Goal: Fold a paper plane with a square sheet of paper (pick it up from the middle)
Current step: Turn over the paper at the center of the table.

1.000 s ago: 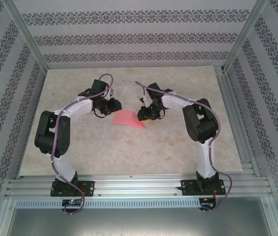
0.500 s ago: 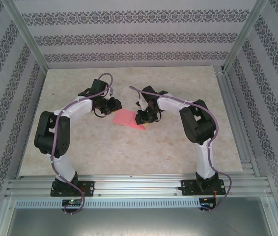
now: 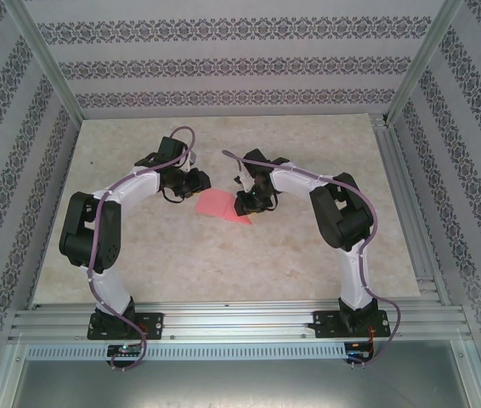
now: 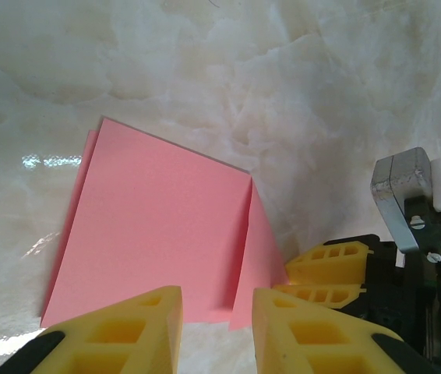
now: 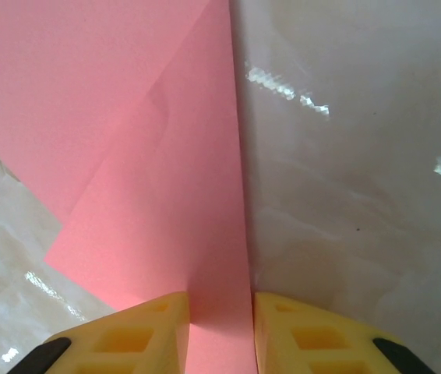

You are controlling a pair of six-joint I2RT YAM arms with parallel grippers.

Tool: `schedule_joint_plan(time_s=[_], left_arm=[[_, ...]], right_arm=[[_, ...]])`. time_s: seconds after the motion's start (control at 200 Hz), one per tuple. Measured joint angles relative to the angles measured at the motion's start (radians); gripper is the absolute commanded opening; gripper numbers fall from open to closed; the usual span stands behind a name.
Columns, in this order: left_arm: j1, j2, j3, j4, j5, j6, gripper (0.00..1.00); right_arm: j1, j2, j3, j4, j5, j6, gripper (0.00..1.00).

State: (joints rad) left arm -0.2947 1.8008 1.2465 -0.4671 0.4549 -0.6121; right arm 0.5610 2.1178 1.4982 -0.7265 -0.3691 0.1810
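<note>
The thin pink-red square sheet of paper [image 4: 150, 226], part-folded, lies just ahead of the left gripper [image 4: 216, 304], slightly open and empty, while the right gripper [image 5: 220, 300], equally narrow, straddles its flap edge, probably to press the crease.

Bench [image 3: 223, 255]: pale, marbled surface with a glossy finish. One item lies directly on it, near the centre: a pink-red paper sheet [image 3: 217, 205], folded, with a narrower flap along one side.
</note>
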Motion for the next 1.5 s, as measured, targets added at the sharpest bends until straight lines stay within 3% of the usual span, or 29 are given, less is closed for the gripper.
schedule_joint_plan(time_s=[0.315, 0.435, 0.56, 0.844, 1.219, 1.499], left_arm=[[0.0, 0.0, 0.0, 0.0, 0.003, -0.004, 0.32], [0.0, 0.0, 0.0, 0.002, 0.008, -0.008, 0.32], [0.0, 0.0, -0.014, 0.014, 0.011, -0.019, 0.31], [0.0, 0.0, -0.029, 0.015, 0.01, -0.023, 0.31], [0.0, -0.01, -0.046, 0.015, -0.008, -0.045, 0.31], [0.0, -0.101, -0.092, 0.034, -0.043, -0.08, 0.32]], right_arm=[[0.037, -0.016, -0.018, 0.025, 0.024, 0.008, 0.28], [0.045, -0.017, -0.025, 0.036, 0.024, 0.021, 0.17], [0.051, -0.021, -0.036, 0.05, 0.023, 0.042, 0.16], [0.055, -0.034, -0.063, 0.088, 0.002, 0.079, 0.0], [0.052, -0.124, -0.119, 0.135, -0.012, 0.108, 0.0], [0.039, -0.225, -0.177, 0.156, 0.007, 0.114, 0.0]])
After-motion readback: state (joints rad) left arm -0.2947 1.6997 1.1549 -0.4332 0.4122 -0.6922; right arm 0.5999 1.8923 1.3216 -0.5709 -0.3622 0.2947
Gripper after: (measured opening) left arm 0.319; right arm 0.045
